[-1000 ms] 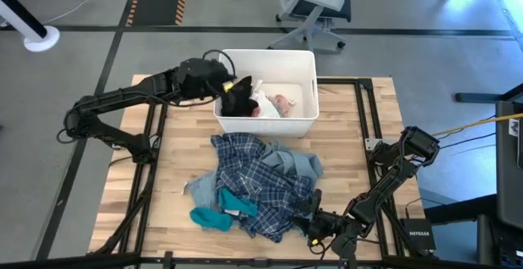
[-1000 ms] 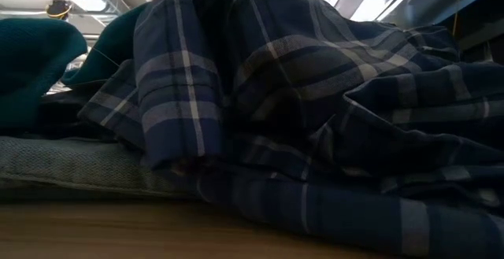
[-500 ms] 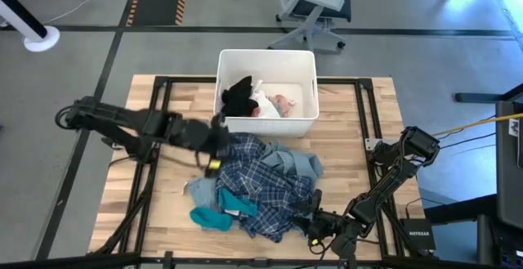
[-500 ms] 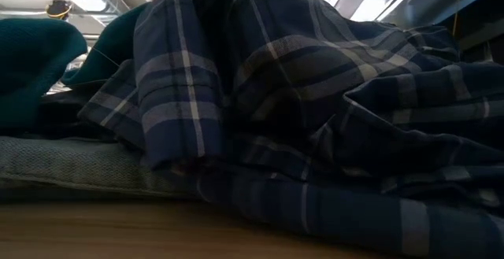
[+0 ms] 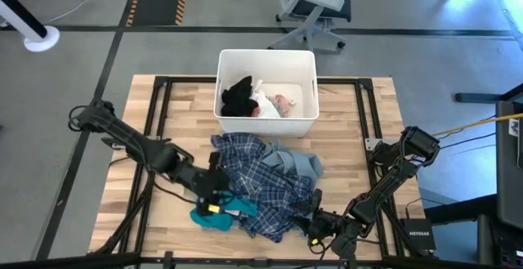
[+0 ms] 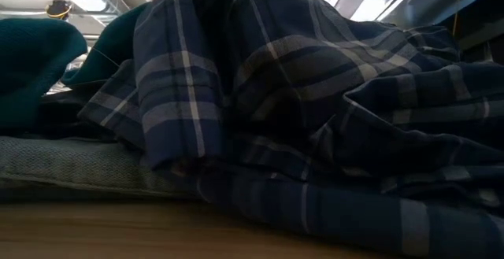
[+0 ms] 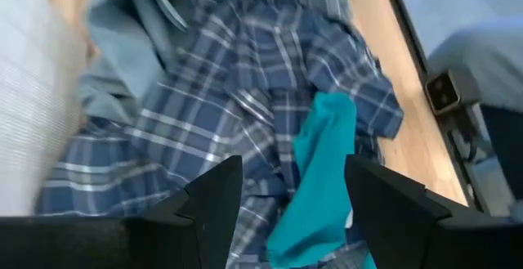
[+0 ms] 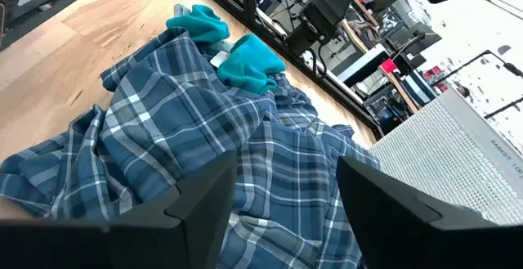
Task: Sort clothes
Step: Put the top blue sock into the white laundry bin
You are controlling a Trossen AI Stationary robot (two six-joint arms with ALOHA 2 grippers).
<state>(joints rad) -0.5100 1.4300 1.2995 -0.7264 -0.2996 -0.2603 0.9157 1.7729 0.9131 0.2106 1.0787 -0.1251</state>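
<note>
A pile of clothes lies on the wooden table: a blue plaid shirt (image 5: 263,177), light blue denim (image 5: 299,161) and a teal piece (image 5: 221,218) at its near left edge. The shirt (image 6: 315,133) fills the low view. My left gripper (image 5: 214,200) is open above the pile's near left part; in the left wrist view the teal piece (image 7: 323,163) shows between and beyond its fingers (image 7: 290,171). My right gripper (image 5: 314,221) is open and empty at the pile's near right edge, facing the plaid shirt (image 8: 204,130).
A white plastic bin (image 5: 307,89) stands at the table's far middle, holding a black piece (image 5: 238,97) and white and pink pieces (image 5: 274,104). Black frame rails (image 5: 364,122) run along the table's sides. Bare wood shows left of the pile (image 5: 176,130).
My left gripper has gone from the bin's left part, at the black piece, toward the table's near edge and down over the pile, ending above the teal piece. The black piece stays in the bin. The pile has not moved.
</note>
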